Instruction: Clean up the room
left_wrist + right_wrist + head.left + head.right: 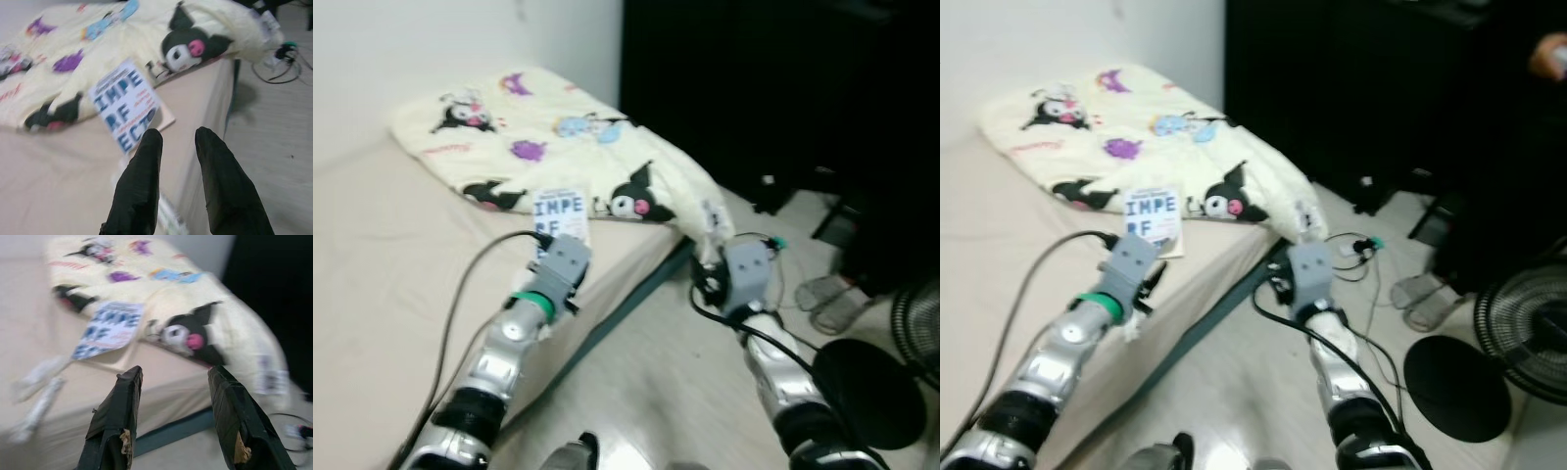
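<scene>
You've got the left gripper (pixel 178 147) narrowly parted and empty, aimed at the book (pixel 126 104) lying on the mattress (pixel 382 255) against the cartoon-print blanket (pixel 558 132) — likely your first pickup. The right gripper (pixel 173 377) hangs wide and empty off the mattress's right edge, over the floor (pixel 666 382).

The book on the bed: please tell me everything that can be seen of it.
The book is a thin white paperback, its cover printed with big blue block letters and smaller lines too blurred to read. It lies slightly open, its front cover curling up, on the beige mattress, its far edge against the cream cartoon-print blanket. The left gripper, its fingers open, hovers just short of the near edge without touching it.
</scene>
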Controlling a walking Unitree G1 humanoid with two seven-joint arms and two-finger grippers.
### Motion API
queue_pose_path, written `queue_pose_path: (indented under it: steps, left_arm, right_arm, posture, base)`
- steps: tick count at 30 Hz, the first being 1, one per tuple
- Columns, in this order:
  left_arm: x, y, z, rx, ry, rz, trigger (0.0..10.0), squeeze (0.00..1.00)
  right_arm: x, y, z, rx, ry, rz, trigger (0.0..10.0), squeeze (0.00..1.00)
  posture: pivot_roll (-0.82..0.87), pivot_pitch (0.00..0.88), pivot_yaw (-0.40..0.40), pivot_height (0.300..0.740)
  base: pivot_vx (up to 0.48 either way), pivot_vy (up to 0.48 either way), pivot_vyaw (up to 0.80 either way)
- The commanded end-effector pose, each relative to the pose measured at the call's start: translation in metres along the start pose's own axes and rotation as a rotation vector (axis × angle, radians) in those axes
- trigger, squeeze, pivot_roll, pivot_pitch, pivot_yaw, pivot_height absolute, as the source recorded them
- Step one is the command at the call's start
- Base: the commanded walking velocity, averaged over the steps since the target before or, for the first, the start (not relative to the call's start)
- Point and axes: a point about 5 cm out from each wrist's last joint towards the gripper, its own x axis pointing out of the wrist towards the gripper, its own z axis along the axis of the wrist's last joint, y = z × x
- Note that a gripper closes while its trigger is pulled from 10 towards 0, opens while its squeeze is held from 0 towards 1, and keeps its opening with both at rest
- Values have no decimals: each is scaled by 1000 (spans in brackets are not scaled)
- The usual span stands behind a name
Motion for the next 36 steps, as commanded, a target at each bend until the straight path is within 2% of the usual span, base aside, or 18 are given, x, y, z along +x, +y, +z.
queue_pose_path:
  steps: [1, 13, 19, 22, 26, 30, 36]
  left_arm:
    - [0, -3, -2, -10, 9, -10, 10000, 0]
    - [1, -3, 5, -44, -17, -28, 10000, 0]
    - [2, -3, 13, -47, -64, -21, 10000, 0]
    - [4, -4, 15, -54, -66, -7, 10000, 0]
    - [5, -6, 17, -59, -69, -6, 10000, 0]
    - [6, -7, 19, -64, -75, -10, 10000, 0]
    - [6, -6, 18, -66, -72, -5, 10000, 0]
  right_arm:
    - [-3, -1, -5, 2, 18, 1, 10000, 0]
    - [-1, 1, -4, 9, 8, -4, 10000, 0]
    - [-1, 1, -1, 25, -18, -7, 10000, 0]
    - [1, 3, 4, 43, -44, -7, 10000, 0]
    - [2, 0, 5, -10, -39, -25, 10000, 0]
    - [3, -1, 7, 41, -50, -28, 10000, 0]
    - [1, -3, 6, 47, -47, -29, 10000, 0]
  posture:
    - [-48, 0, 44, 740]
    - [-48, 0, 58, 740]
    - [-49, 0, 63, 740]
    - [-50, 0, 63, 740]
    - [-55, 0, 63, 740]
    - [-57, 0, 63, 740]
    - [-59, 0, 59, 740]
  base:
    - [0, 0, 781]
    - [0, 0, 781]
    - [0, 0, 781]
    - [480, 0, 148]
    - [480, 0, 609]
    - [480, 0, 594]
    - [480, 0, 0]
